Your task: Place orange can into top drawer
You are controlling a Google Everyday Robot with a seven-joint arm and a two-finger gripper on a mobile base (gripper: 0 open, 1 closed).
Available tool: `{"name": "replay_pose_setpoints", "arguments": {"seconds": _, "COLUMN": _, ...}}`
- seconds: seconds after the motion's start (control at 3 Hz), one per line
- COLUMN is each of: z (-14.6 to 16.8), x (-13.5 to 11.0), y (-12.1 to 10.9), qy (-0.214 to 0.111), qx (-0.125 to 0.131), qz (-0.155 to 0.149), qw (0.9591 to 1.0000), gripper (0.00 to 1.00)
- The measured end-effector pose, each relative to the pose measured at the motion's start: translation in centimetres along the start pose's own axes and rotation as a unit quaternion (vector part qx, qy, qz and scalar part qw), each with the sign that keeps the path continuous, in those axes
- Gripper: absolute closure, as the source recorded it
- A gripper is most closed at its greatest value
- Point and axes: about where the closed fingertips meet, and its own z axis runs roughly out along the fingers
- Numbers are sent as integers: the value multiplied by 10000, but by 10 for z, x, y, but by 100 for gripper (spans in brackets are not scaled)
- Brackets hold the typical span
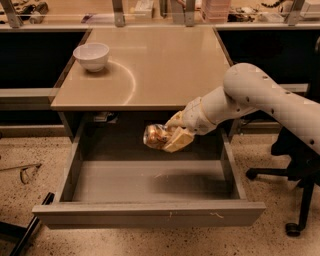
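Placing step; the end effector clamps the orange can above the open top drawer; next, lower and release.

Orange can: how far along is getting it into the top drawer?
Done: top drawer stands open, orange can lifted. In hand: the pincer grips the can above the drawer's rear, just below the tabletop edge. Left: lower it to the drawer floor and release.

Looks like an office-style robot lab to me: plain beige worktop, grey metal top drawer, speckled floor, rolling office chair, cluttered bench behind. The arm's pincer hangs over the open drawer, clamped on the orange can.
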Motion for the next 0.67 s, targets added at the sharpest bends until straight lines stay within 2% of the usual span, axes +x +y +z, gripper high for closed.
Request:
{"name": "replay_pose_setpoints", "arguments": {"seconds": 0.33, "z": 13, "x": 8, "y": 9, "qy": 11, "qx": -3, "qz": 87, "qw": 10000, "gripper": 100}}
{"name": "replay_pose_setpoints", "arguments": {"seconds": 0.67, "z": 45, "x": 37, "y": 32, "qy": -27, "qx": 79, "qz": 316, "qw": 9995, "gripper": 100}}
